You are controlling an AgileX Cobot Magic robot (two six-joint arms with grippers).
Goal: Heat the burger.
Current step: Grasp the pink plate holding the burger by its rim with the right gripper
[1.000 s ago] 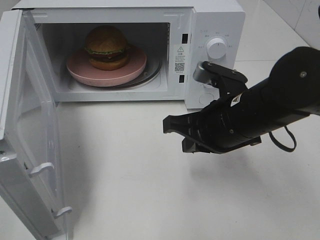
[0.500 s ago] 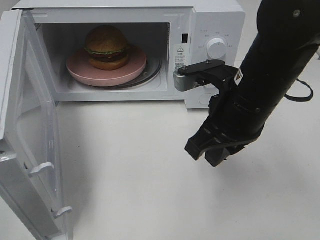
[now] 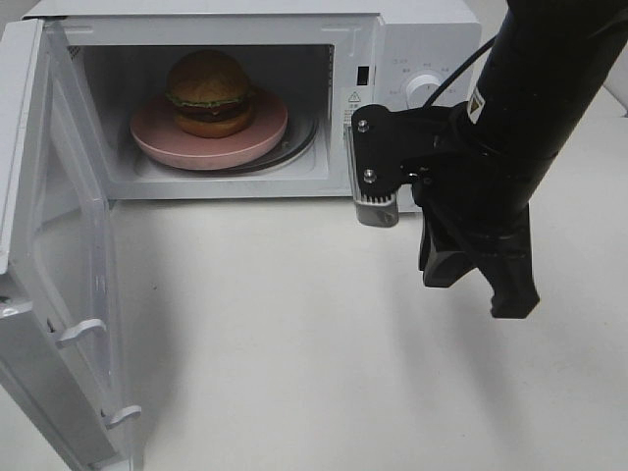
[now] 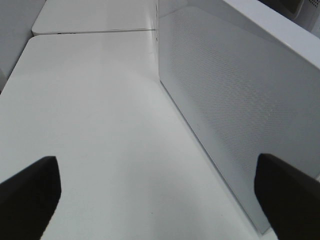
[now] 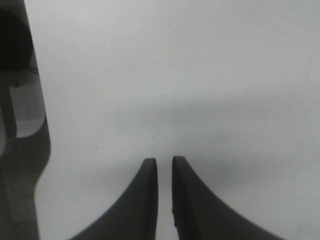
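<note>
The burger (image 3: 208, 93) sits upright on a round pink plate (image 3: 157, 139) inside the white microwave (image 3: 432, 44), whose door (image 3: 59, 255) hangs wide open to the left. My right gripper (image 3: 481, 289) points down at the table in front of the microwave's control panel, well to the right of the burger. In the right wrist view this gripper (image 5: 164, 162) shows only a thin slit between its dark fingers, with nothing in it. My left gripper (image 4: 160, 200) is wide open and empty beside the outer face of the door (image 4: 240, 110). It does not show in the high view.
The right arm's dark body covers much of the control panel, with the timer dial (image 3: 425, 88) just visible beside it. The open door juts toward the front left edge. White tabletop (image 3: 275, 343) stretches in front of the microwave.
The right arm has swung from lying level and pointing left to hanging steeply down, with its fingertips shifting right. Its fingers have parted slightly. The burger, the plate and the door have not moved.
</note>
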